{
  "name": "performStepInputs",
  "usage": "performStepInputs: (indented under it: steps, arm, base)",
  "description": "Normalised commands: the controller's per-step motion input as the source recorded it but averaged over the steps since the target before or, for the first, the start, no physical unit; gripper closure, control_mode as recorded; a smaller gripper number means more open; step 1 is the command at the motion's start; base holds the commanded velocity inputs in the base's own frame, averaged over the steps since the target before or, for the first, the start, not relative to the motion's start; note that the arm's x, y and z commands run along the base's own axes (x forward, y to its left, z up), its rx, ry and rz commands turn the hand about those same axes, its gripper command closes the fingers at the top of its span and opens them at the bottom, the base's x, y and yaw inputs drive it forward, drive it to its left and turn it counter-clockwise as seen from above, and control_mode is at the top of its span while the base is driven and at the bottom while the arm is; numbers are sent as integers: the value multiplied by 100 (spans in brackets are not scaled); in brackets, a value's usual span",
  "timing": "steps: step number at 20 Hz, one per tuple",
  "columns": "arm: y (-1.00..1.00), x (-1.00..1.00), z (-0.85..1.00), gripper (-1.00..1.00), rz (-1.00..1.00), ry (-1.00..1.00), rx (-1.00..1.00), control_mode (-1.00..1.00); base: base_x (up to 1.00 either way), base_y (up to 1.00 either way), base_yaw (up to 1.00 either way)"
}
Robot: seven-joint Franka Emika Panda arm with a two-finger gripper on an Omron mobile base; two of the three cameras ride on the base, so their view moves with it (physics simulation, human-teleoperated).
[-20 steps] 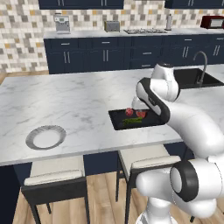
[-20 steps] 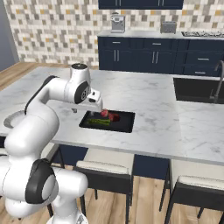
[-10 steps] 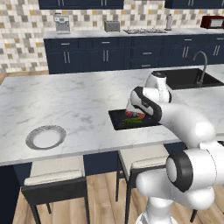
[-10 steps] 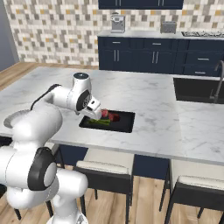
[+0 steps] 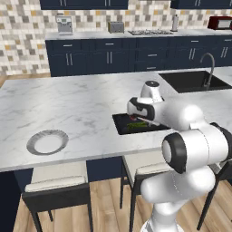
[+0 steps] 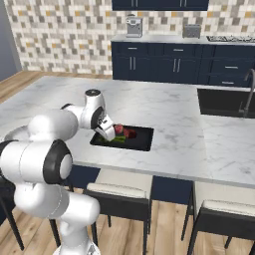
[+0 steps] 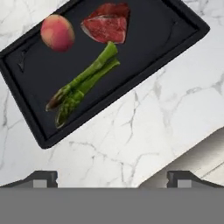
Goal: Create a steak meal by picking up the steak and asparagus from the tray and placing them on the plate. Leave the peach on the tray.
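The black tray (image 7: pixel 144 52) lies slantwise on the marble island. On it are the round pink peach (image 7: pixel 57 32), the flat red steak (image 7: pixel 108 24) beside it, and the green asparagus (image 7: pixel 83 83) closer to me. My gripper (image 7: pixel 113 179) hangs open above the counter just off the tray's near rim, with nothing between its fingertips (image 7: pixel 41 178). From the left base view, the gripper (image 5: pixel 136 115) hovers low over the tray (image 5: pixel 120 124), and the grey-rimmed plate (image 5: pixel 47 142) sits far to the left near the counter's front edge. The right base view has the steak (image 6: pixel 128 133) on the tray (image 6: pixel 142 139).
A sink (image 5: pixel 190 81) with a faucet (image 5: pixel 206 68) is set into the island to the right of the tray. Bare marble (image 5: pixel 86 122) stretches between tray and plate. Stools (image 5: pixel 56 183) stand under the counter's front edge.
The arm has folded in and the hand has come down, closer to the tray's near side. The food on the tray has not moved.
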Motion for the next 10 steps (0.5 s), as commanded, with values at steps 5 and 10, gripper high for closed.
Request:
performStepInputs:
  steps: [5,10]
  arm:
    - [0,73,-21,-100,-11,14,4,-100]
    - [0,63,-27,-100,-9,11,3,-100]
  base:
    - [0,0,0]
    - [0,0,0]
